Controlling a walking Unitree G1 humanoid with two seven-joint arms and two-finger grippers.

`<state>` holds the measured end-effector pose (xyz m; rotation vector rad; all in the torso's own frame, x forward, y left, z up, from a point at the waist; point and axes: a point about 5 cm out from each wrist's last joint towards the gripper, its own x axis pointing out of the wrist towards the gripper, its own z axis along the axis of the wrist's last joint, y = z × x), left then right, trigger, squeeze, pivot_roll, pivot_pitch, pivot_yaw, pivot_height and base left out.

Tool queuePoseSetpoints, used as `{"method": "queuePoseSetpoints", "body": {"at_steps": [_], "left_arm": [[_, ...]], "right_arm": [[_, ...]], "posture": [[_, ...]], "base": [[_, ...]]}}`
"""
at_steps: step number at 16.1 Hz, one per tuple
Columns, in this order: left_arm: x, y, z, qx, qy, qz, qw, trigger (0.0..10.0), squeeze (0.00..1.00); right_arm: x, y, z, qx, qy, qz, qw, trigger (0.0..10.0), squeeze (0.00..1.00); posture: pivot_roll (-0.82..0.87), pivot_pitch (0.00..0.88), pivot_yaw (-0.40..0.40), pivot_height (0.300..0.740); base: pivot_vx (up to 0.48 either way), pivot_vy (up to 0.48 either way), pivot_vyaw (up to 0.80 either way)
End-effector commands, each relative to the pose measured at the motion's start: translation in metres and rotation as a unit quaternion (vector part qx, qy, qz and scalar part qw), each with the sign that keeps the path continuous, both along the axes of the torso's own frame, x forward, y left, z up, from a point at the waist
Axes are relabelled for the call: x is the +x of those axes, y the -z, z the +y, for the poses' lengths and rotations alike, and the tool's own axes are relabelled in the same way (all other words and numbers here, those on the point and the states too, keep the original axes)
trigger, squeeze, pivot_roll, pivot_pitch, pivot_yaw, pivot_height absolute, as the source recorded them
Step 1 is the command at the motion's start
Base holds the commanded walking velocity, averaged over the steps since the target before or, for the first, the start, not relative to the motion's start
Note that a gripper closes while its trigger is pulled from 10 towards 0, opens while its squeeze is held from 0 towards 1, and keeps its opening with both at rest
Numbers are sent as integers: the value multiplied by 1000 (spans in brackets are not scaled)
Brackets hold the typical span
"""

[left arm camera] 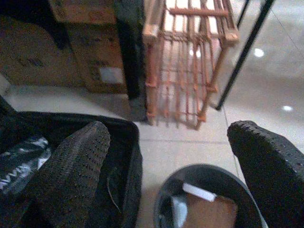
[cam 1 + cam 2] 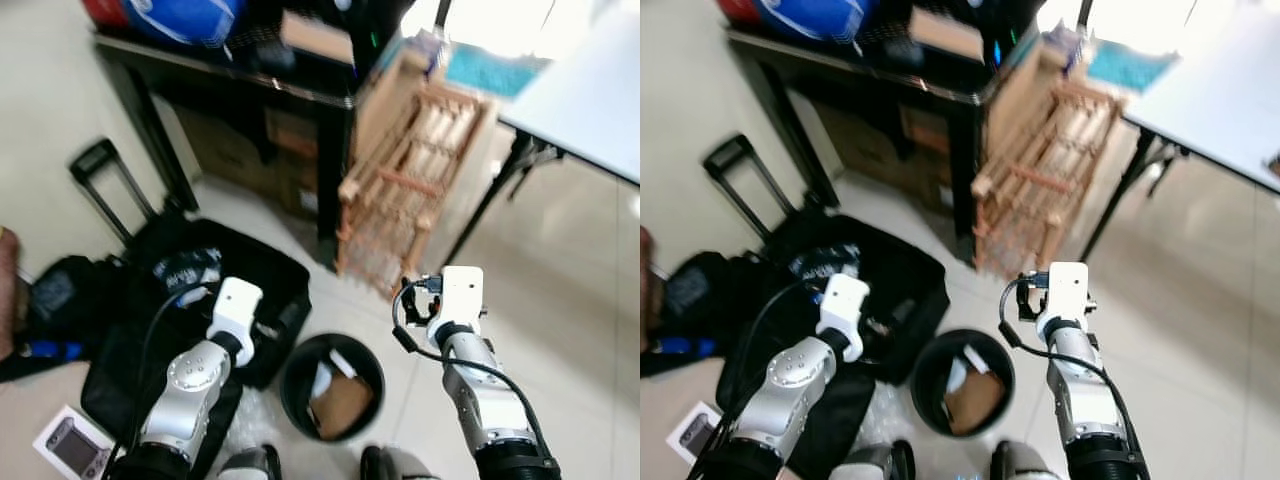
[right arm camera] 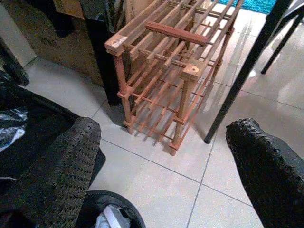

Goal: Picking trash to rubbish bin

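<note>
Round black rubbish bin (image 2: pixel 331 385) standing upright on pale floor tiles (image 2: pixel 590 300), directly before the robot's feet, between the two raised arms. Inside the bin: a brown cardboard piece (image 2: pixel 343 403) leaning against white paper scraps (image 1: pixel 199 192), contents sitting well below the rim. Left hand (image 1: pixel 166 156) hovering over the open suitcase, left of the bin, fingers (image 1: pixel 71 171) spread wide apart, holding nothing. Right hand (image 3: pixel 161 161) raised over the open floor to the right of the bin, fingers (image 3: pixel 266 166) likewise parted and empty. Crowded on the left: an open black suitcase (image 2: pixel 200 300) lying flat with its edge touching the bin, telescopic handle (image 2: pixel 105 180) extended toward the wall, crumpled dark plastic (image 2: pixel 185 268) resting inside. Small white box (image 2: pixel 72 447) on the floor near the suitcase's near corner. Straight ahead, a wooden slatted rack (image 2: pixel 410 180) standing on the tiles just beyond the bin, leaning close beside the leg of a dark bench (image 2: pixel 240 80) loaded with blurred items; cardboard boxes (image 2: pixel 250 150) stored underneath it. On the right, a white bench (image 2: pixel 590 90) with thin black legs (image 2: pixel 490 200), its edge reaching over the tiles; open floor beneath and to the right of it, the widest free room in view.
</note>
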<state>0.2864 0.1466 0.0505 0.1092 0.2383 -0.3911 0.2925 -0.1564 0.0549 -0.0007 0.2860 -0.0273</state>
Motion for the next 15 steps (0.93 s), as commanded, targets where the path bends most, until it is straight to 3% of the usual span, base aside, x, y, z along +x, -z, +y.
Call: {"method": "queuePoseSetpoints", "body": {"at_steps": [1, 5, 10, 13, 15], "left_arm": [[1, 3, 1, -3, -13, 2, 1000, 10000, 0], [8, 3, -2, -35, -48, 2, 998, 10000, 0], [12, 3, -7, -35, -33, 2, 999, 10000, 0], [14, 4, -7, -34, -32, 2, 999, 10000, 0], [13, 6, -12, -36, -30, 4, 999, 10000, 0]], "right_arm": [[-4, 2, -8, -3, 6, 11, 1000, 10000, 0], [-5, -3, -33, -25, -4, 39, 999, 10000, 0], [-10, -13, -21, -39, -42, 39, 998, 10000, 0], [-17, -10, -15, -14, -20, 49, 998, 10000, 0], [-17, -12, -16, 2, 5, 45, 999, 10000, 0]], "posture": [[1, 88, 38, 740], [-31, 66, 37, 740], [-50, 70, 61, 740], [-55, 72, 61, 740], [-61, 66, 51, 740]], "base": [[0, 0, 0], [0, -306, 0], [0, -400, -325], [0, -375, -638], [0, -373, 0]]}}
